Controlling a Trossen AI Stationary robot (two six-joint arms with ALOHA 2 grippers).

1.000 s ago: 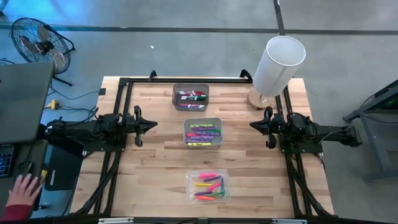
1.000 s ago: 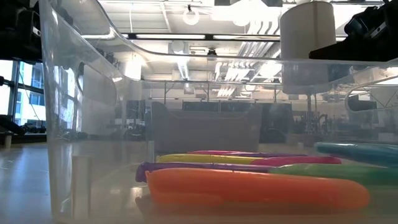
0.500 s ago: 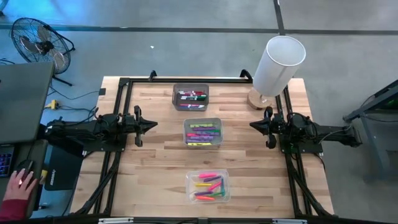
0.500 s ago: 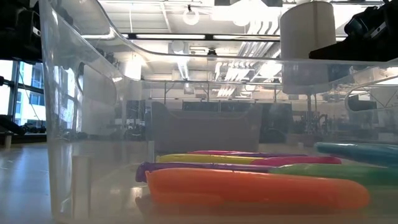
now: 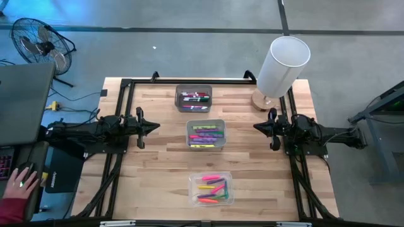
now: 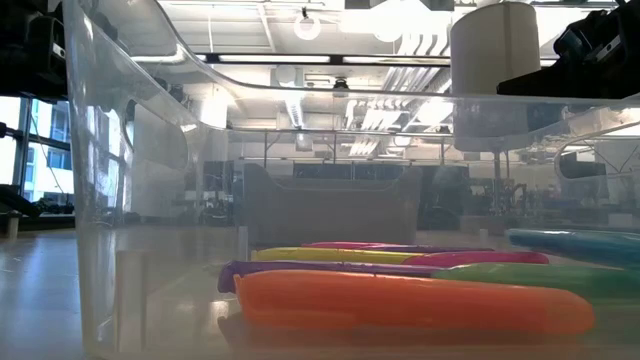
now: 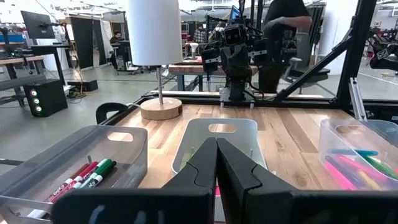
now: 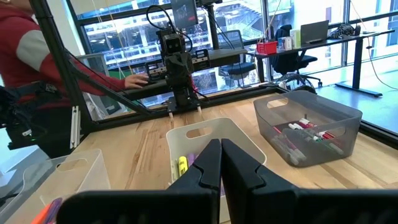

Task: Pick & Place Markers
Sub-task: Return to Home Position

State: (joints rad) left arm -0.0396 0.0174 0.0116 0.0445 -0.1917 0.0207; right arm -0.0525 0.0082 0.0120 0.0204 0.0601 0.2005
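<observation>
The markers lie in three bins down the middle of the table. A dark grey bin [image 5: 194,98] at the far side holds white pens with coloured caps [image 7: 87,174]. A pale middle bin [image 5: 206,134] holds purple, pink and yellow ones. A clear near bin [image 5: 211,188] holds pink, orange, yellow and green ones [image 6: 410,300]. My left gripper [image 5: 155,125] hovers left of the middle bin, shut and holding nothing. My right gripper [image 5: 257,126] hovers right of that bin, shut and holding nothing.
A white lamp [image 5: 280,66] on a round wooden base stands at the table's far right corner. A person's hand [image 5: 19,186] rests on a desk left of the table, and a fan [image 5: 38,44] stands on the floor beyond it. Bare wood lies between the bins and the arms.
Both arms have kept still. The person's hand at the desk left of the table has shifted a little.
</observation>
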